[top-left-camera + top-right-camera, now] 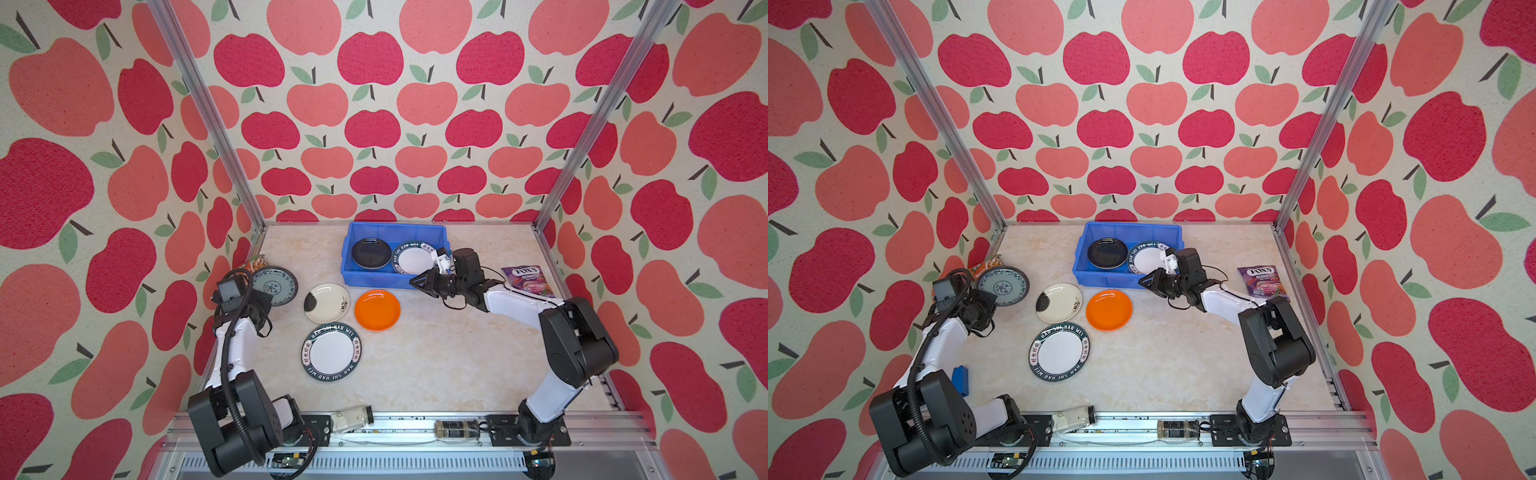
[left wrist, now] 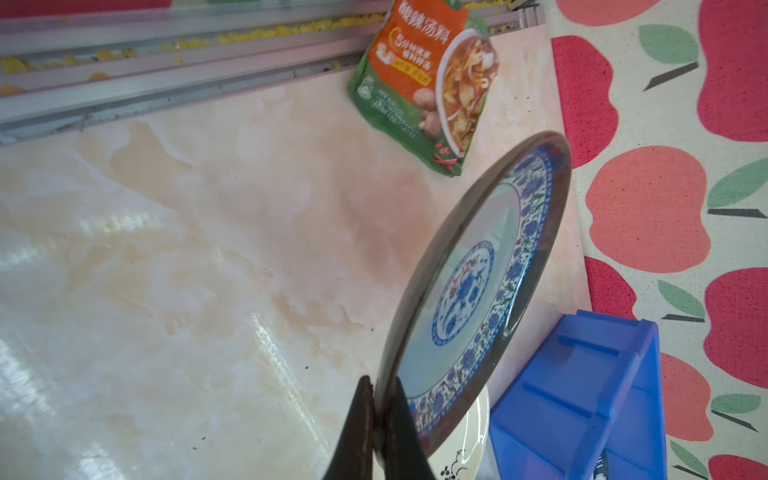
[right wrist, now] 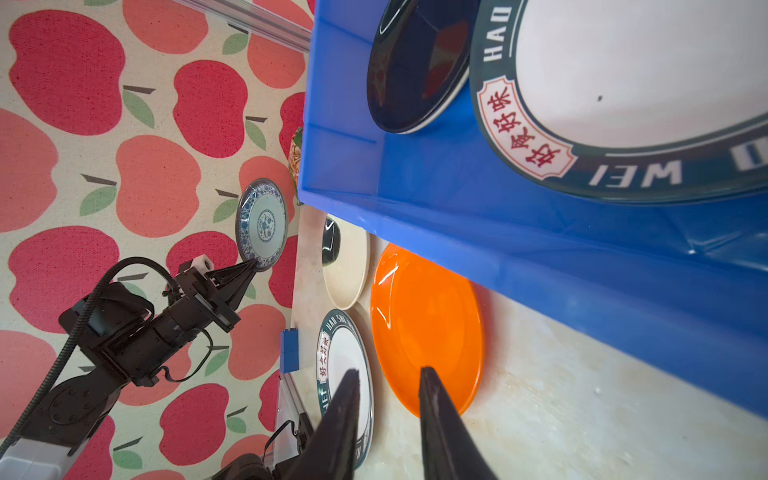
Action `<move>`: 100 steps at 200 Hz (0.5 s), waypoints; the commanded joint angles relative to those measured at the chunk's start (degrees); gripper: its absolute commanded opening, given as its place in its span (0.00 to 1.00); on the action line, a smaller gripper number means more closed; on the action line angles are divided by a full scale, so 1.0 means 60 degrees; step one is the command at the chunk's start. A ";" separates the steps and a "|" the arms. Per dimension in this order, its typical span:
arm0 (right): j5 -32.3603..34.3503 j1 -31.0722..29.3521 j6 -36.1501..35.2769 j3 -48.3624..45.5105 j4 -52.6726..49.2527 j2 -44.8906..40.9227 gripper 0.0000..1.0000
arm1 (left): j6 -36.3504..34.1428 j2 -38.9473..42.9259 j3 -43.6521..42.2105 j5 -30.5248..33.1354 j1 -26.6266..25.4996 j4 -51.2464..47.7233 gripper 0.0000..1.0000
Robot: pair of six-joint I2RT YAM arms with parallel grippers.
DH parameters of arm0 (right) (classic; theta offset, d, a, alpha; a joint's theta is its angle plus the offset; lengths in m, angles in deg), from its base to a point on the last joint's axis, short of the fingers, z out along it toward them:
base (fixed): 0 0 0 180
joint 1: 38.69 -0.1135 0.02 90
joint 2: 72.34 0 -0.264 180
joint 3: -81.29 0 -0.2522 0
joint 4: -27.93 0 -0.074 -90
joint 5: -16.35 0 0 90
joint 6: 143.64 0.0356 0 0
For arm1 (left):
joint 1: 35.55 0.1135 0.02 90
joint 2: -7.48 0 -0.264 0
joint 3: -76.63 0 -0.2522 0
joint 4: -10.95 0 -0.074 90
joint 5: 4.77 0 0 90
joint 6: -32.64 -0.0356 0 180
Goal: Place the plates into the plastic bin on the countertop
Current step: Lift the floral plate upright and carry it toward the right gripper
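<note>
Two sat in the blue bin (image 1: 395, 225): black plate (image 1: 371, 253), green-rimmed plate (image 1: 411, 262). L fingers (image 2: 357, 424) pinched blue-patterned plate (image 2: 478, 291) by its rim above worktop (image 1: 436, 353), apparently bin-bound; R fingers (image 3: 440, 415) hung spread, empty.

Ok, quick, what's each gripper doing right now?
The left gripper is closed on the rim of the blue plate.
The right gripper is open and holds nothing.

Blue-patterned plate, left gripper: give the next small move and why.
Probably swing it right toward the plastic bin: the left gripper is shut on the rim of the blue-patterned plate, which hangs tilted, clear of the countertop.
</note>
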 commanded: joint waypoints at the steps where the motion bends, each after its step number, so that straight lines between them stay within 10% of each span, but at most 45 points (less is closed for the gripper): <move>1: 0.0543 -0.0068 -0.1541 0.1122 -0.1725 -0.0645 0.29 | -0.0702 0.0672 0.1011 0.0698 -0.0718 -0.0721 0.00; 100: 0.0652 0.0258 -0.3710 0.3809 -0.3026 -0.1147 0.51 | -0.0146 -0.2372 0.4046 -0.4782 -0.2917 0.2673 0.00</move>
